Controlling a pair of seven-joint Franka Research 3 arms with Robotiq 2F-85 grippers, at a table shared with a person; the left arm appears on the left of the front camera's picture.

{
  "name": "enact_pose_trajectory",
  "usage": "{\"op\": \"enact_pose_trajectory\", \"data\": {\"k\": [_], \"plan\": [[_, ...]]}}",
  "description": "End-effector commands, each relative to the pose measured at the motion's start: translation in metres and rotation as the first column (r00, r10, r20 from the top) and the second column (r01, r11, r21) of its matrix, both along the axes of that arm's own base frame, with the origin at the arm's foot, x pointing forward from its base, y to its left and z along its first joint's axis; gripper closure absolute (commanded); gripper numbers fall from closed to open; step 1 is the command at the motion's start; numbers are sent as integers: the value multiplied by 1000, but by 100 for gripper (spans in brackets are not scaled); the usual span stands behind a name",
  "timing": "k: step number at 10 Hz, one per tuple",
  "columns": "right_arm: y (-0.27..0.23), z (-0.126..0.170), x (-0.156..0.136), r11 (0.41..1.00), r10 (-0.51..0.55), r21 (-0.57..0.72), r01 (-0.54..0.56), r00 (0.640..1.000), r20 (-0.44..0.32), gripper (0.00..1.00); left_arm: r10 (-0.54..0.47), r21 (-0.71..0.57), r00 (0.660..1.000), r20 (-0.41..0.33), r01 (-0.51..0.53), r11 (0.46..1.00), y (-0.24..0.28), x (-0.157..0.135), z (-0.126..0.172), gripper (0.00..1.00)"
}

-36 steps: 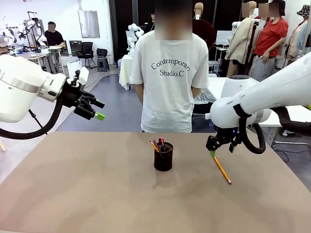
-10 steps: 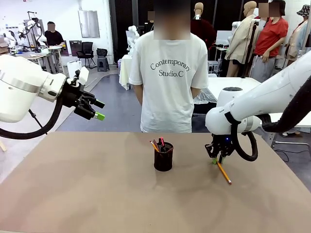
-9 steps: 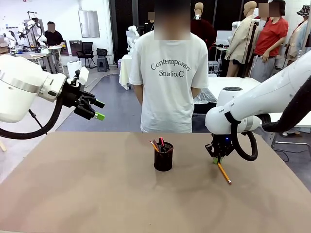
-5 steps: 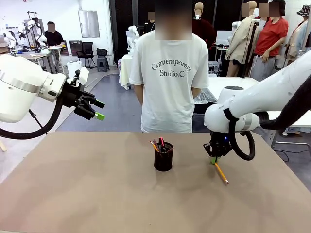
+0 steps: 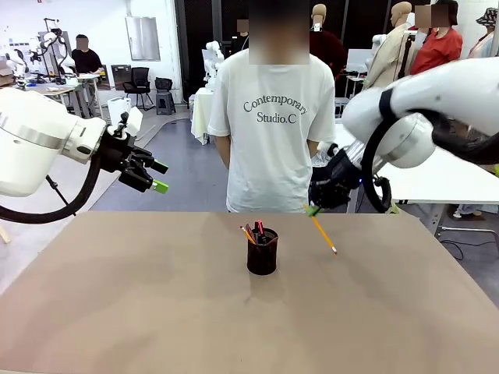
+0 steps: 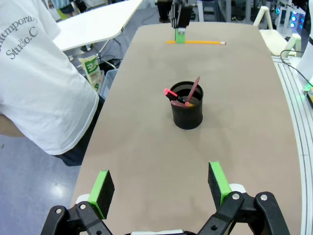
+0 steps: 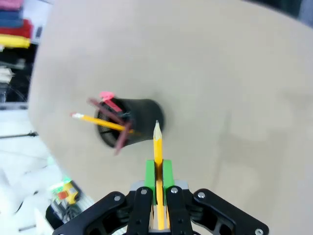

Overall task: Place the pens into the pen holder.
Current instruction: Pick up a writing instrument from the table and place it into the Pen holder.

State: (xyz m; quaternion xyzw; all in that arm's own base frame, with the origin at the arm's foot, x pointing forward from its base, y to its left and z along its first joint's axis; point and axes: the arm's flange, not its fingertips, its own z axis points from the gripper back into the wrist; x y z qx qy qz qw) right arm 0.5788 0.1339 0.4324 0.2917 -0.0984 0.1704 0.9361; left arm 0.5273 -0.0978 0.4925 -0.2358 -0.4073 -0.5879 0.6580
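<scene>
pencil (image 5: 322, 231), yellow-orange, sits pinched between the green pads of our right claw (image 5: 314, 209), which grasps it near its upper end; in the front view the stick slants down and to the right from the claw, its lower end hanging in the air above the tabletop (image 5: 156, 312), off to the right of the pen holder (image 5: 262, 252) and apart from it. in the right wrist view the pencil (image 7: 157, 161) runs straight up out of the clenched claw (image 7: 159, 178), its sharpened point near the bottom end of the pen holder (image 7: 129, 125) beyond.

the pen holder is a black mesh cup standing upright near the middle of the tabletop, toward the far edge. sticks lean out of it: in the left wrist view we see a dark pen with a red tip (image 6: 172, 93) and a brownish-pink pen (image 6: 194, 90) resting against the rim of the pen holder (image 6: 187, 112); the right wrist view also shows a yellow stick (image 7: 98, 122) lying across its mouth.

our right arm comes in from the right, raised above the far edge of the tabletop, forearm bent down toward the claw. our left arm is held off the tabletop's left side, raised, its left claw (image 5: 157, 178) spread wide and grasping nothing; the left wrist view shows the left claw (image 6: 159, 188) with green pads well apart.

a person in a white t-shirt (image 5: 271, 132) stands at the far edge.
</scene>
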Motion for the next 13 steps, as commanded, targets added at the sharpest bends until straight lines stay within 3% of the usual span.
{"op": "enact_pose_trajectory", "data": {"k": [1, 2, 3, 5, 6, 7, 8, 9, 10, 13], "plan": [[-15, 6, -20, 964, 204, 137, -228, 964, 170, 100, -7, -2, 1000, -1, 7, 1000, 0, 0, 1, 0], [-15, 22, -29, 933, 204, 218, -286, 920, 333, 100, -7, -2, 1000, -1, 7, 1000, 0, 0, 1, 0], [-14, 36, -32, 932, 131, 227, -281, 849, 511, 100, -7, -2, 1000, -1, 7, 1000, 0, 0, 1, 0], [-18, 53, -46, 868, 123, 249, -430, 671, 731, 100, -7, -2, 1000, -1, 7, 1000, 0, 0, 1, 0], [-20, 60, -48, 802, 99, 304, -515, 617, 781, 100, -7, -2, 1000, -1, 7, 1000, 0, 0, 1, 0], [-26, 66, -44, 772, 75, 357, -527, 632, 771, 100, -7, -2, 1000, -1, 7, 1000, 0, 0, 1, 0], [-30, 68, -39, 749, 69, 405, -524, 670, 739, 100, -7, -2, 1000, -1, 7, 1000, 0, 0, 1, 0], [-33, 70, -29, 763, 1, 513, -392, 795, 606, 100, -7, -2, 1000, -1, 7, 1000, 0, 0, 1, 0], [-20, 83, -41, 806, 54, 337, -486, 627, 777, 100, -7, -2, 1000, -1, 7, 1000, 0, 0, 1, 0], [-20, 83, -41, 806, 54, 337, -486, 627, 777, 100, -7, -2, 1000, -1, 7, 1000, 0, 0, 1, 0]]}}
